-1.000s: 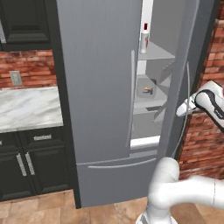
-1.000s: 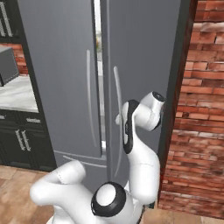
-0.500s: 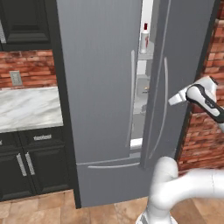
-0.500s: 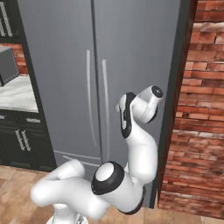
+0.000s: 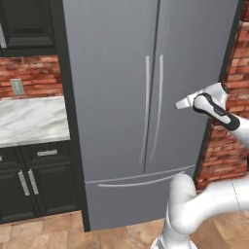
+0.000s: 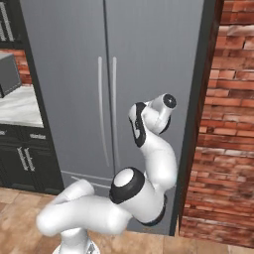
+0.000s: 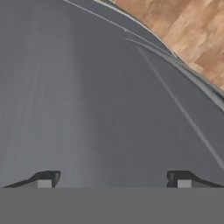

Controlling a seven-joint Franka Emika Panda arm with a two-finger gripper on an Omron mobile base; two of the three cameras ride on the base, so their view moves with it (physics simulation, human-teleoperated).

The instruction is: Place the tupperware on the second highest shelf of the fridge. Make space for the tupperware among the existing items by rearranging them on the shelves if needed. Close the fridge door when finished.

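The fridge [image 5: 116,97] stands with both upper doors closed, so the tupperware, the shelves and the existing items are hidden behind them. The fridge door [image 5: 194,63] on the right lies flush with the left one, and their slim handles [image 5: 159,107] meet at the middle seam. My gripper [image 5: 181,103] hovers right at the face of that right door, to the right of its handle. In the hand view the gripper [image 7: 111,180] is open, its fingertips [image 7: 44,179] wide apart with only grey door [image 7: 96,100] in front of them.
The bottom drawer [image 5: 131,194] runs under the doors. Dark cabinets [image 5: 29,180] and a marble counter [image 5: 29,121] stand to the left. A brick wall [image 5: 228,151] closes in on the right, close to my arm [image 6: 154,149]. Tiled floor [image 7: 192,39] lies below.
The right fridge door swung from ajar to fully closed, hiding the shelves and their items. My hand followed the door in towards the fridge.
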